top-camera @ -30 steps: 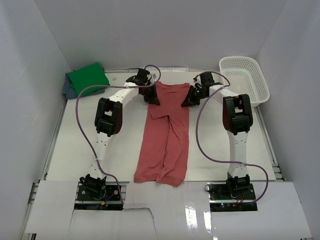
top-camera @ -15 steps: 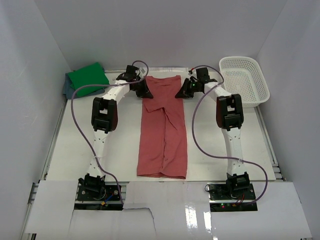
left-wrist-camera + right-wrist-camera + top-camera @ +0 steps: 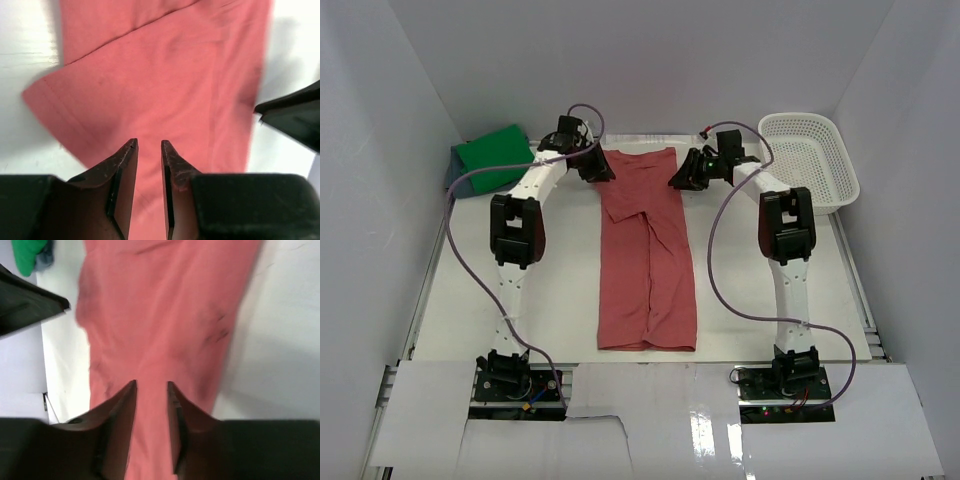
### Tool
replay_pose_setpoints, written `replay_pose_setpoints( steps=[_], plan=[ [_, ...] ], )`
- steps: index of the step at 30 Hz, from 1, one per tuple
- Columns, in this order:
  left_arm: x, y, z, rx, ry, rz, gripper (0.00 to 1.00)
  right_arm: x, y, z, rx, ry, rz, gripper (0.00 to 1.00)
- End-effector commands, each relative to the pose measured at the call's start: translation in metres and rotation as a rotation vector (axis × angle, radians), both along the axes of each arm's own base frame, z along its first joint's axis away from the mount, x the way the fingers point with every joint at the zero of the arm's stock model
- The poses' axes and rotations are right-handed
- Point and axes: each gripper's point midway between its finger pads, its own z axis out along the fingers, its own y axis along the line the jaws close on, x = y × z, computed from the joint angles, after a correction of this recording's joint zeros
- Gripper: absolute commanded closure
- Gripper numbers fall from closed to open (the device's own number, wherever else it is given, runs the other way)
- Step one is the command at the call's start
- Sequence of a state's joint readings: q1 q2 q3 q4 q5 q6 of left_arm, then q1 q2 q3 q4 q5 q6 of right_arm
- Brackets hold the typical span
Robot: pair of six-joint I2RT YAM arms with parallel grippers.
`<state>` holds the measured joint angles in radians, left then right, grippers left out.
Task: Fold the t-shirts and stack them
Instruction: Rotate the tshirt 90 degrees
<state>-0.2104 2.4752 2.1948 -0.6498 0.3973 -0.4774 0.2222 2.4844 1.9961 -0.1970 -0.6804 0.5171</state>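
Note:
The brick-red t-shirt (image 3: 648,250) lies flat as a long narrow strip down the middle of the table, with its far edge near the back. It fills the left wrist view (image 3: 165,75) and the right wrist view (image 3: 160,315). My left gripper (image 3: 598,168) (image 3: 148,142) is at the shirt's far left corner, jaws slightly apart with flat cloth showing between them. My right gripper (image 3: 682,175) (image 3: 151,383) is at the far right corner in the same state. The green t-shirt (image 3: 495,155) lies folded on the blue-grey one (image 3: 458,180) at the back left.
A white lattice basket (image 3: 840,165) stands at the back right. White walls close in the table on three sides. The arms' cables loop over the table on both sides of the red shirt.
Both grippers have moved toward the back, the left one also outward, and the red shirt has slid away from the front edge and lies straighter and flatter.

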Motion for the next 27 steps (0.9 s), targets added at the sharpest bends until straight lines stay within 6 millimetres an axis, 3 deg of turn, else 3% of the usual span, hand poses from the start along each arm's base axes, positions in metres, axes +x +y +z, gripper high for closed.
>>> replay_pose_setpoints(
  steps=[1, 2, 3, 4, 5, 6, 7, 8, 9, 11, 12, 14, 16, 20, 27],
  plan=[
    [-0.004, 0.008, 0.148, -0.041, -0.27, 0.002, 0.64, -0.016, 0.003, 0.118, 0.039, -0.246, 0.044, 0.6],
    [-0.011, 0.004, 0.155, -0.057, -0.273, -0.017, 0.63, -0.026, 0.002, 0.125, 0.031, -0.253, 0.047, 0.6],
    [-0.017, 0.001, 0.16, -0.067, -0.276, -0.031, 0.63, -0.046, -0.001, 0.105, -0.001, -0.206, 0.059, 0.55],
    [-0.028, -0.006, 0.164, -0.077, -0.277, -0.056, 0.63, -0.062, 0.002, 0.127, -0.018, -0.245, 0.064, 0.54],
    [-0.034, -0.011, 0.163, -0.083, -0.273, -0.082, 0.63, -0.076, 0.002, 0.125, -0.041, -0.237, 0.07, 0.51],
    [-0.038, -0.016, 0.162, -0.082, -0.274, -0.099, 0.63, -0.106, 0.005, 0.098, -0.08, -0.165, 0.099, 0.49],
    [-0.044, -0.029, 0.159, -0.082, -0.279, -0.131, 0.63, -0.122, 0.004, 0.109, -0.094, -0.182, 0.103, 0.47],
    [-0.048, -0.035, 0.146, -0.07, -0.264, -0.153, 0.63, -0.137, 0.004, 0.103, -0.11, -0.16, 0.114, 0.46],
    [-0.05, -0.041, 0.14, -0.066, -0.257, -0.165, 0.62, -0.167, 0.007, 0.078, -0.144, -0.092, 0.145, 0.43],
    [-0.056, -0.06, 0.125, -0.06, -0.243, -0.207, 0.62, -0.2, 0.006, 0.074, -0.167, -0.054, 0.161, 0.42],
    [-0.057, -0.071, 0.111, -0.053, -0.229, -0.228, 0.61, -0.231, 0.009, 0.064, -0.168, -0.015, 0.198, 0.41],
    [-0.055, -0.081, 0.102, -0.058, -0.226, -0.25, 0.59, -0.257, 0.01, 0.054, -0.186, 0.02, 0.216, 0.41],
    [-0.051, -0.09, 0.081, -0.058, -0.198, -0.262, 0.52, -0.289, 0.007, 0.044, -0.229, 0.036, 0.225, 0.41],
    [-0.038, -0.099, 0.062, -0.077, -0.18, -0.264, 0.39, -0.324, -0.009, 0.037, -0.387, 0.04, 0.196, 0.36],
    [-0.023, -0.103, 0.039, -0.069, -0.179, -0.254, 0.36, -0.371, -0.002, 0.045, -0.566, 0.023, 0.242, 0.36]
  ],
)
